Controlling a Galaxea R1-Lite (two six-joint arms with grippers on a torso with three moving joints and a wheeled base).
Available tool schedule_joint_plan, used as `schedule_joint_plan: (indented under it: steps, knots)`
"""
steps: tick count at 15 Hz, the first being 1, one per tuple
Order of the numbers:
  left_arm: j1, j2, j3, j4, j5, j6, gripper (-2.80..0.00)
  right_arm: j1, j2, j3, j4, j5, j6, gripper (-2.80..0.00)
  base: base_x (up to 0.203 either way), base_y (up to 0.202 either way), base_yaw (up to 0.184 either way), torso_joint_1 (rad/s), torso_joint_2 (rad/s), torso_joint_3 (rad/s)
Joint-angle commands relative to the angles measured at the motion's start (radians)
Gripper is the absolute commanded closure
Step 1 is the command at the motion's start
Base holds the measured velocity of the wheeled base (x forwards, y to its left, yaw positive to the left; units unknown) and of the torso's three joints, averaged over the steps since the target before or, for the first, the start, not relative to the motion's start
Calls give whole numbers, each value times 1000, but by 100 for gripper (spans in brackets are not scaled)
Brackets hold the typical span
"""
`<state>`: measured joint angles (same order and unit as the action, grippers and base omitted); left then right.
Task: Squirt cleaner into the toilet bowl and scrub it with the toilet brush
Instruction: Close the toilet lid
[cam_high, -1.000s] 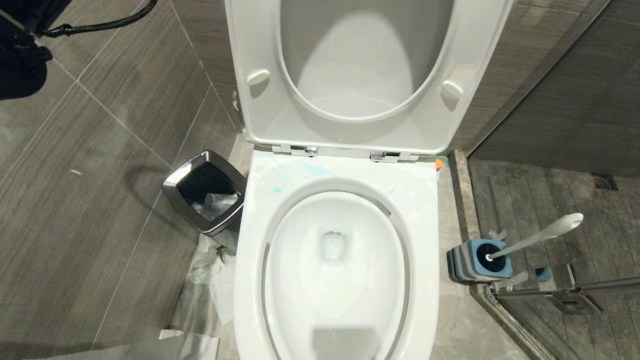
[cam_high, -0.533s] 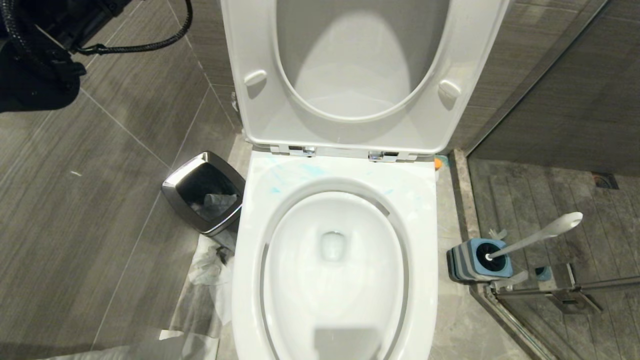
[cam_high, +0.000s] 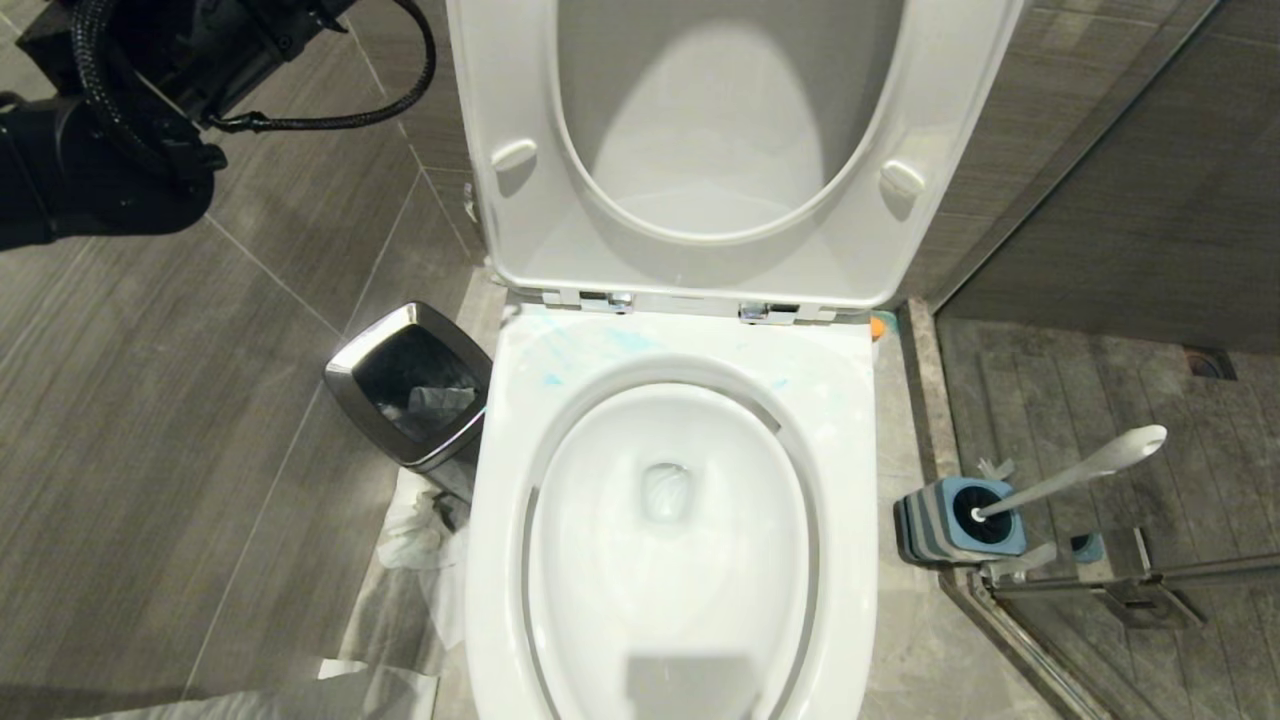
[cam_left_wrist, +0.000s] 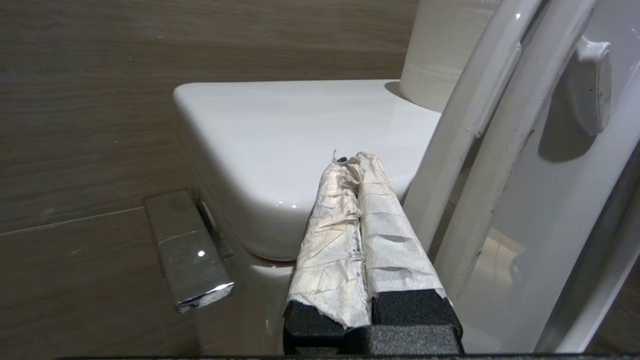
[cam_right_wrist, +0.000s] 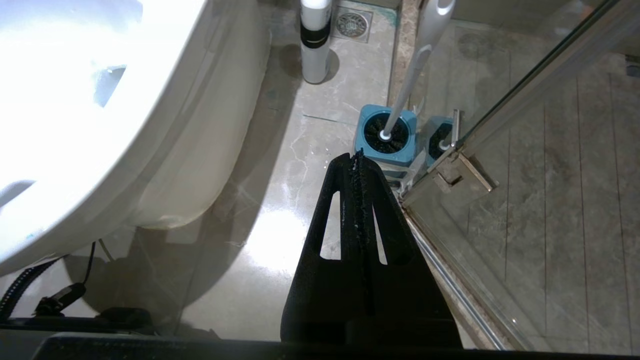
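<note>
The white toilet bowl (cam_high: 690, 345) fills the middle of the head view, its seat and lid (cam_high: 500, 220) raised. Faint turquoise smears of cleaner (cam_high: 632, 340) mark the back of the rim. The toilet brush (cam_high: 1075, 472) stands in its blue-and-grey holder (cam_high: 935, 525) on the floor to the right, also in the right wrist view as brush (cam_right_wrist: 415, 75) and holder (cam_right_wrist: 367, 145). My left arm (cam_high: 120, 120) is at the upper left. The left gripper (cam_left_wrist: 350, 161), fingers wrapped in pale tape, is shut and empty beside the raised lid (cam_left_wrist: 500, 150). My right gripper (cam_right_wrist: 354, 156) is shut and empty above the floor, apart from the holder.
A steel-rimmed black bin (cam_high: 345, 375) stands left of the bowl, with crumpled sheeting (cam_high: 410, 545) on the floor beside it. A glass shower door with a metal hinge (cam_high: 1130, 590) stands right of the brush. A white bottle with a black band (cam_right_wrist: 316, 45) stands beside the toilet base.
My left arm has come further into the head view from the upper left, moving right toward the raised lid. The brush and the right gripper have not moved.
</note>
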<state>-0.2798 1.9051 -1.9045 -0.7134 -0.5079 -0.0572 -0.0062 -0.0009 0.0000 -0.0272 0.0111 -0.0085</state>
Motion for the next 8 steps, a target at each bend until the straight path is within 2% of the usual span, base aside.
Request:
schedule_joint_plan:
  steps: [1, 5, 8]
  knots:
    - [-17, 8, 2, -4, -3, 3, 0, 0, -1, 12, 0, 1, -1, 0, 0, 0, 0, 0, 0, 0]
    - [-64, 2, 21, -6, -4, 4, 0, 0, -1, 12, 0, 1, -1, 0, 0, 0, 0, 0, 0, 0]
    - [-119, -72, 126, -5, -20, 3, 0, 0, -1, 12, 0, 1, -1, 0, 0, 0, 0, 0, 0, 0]
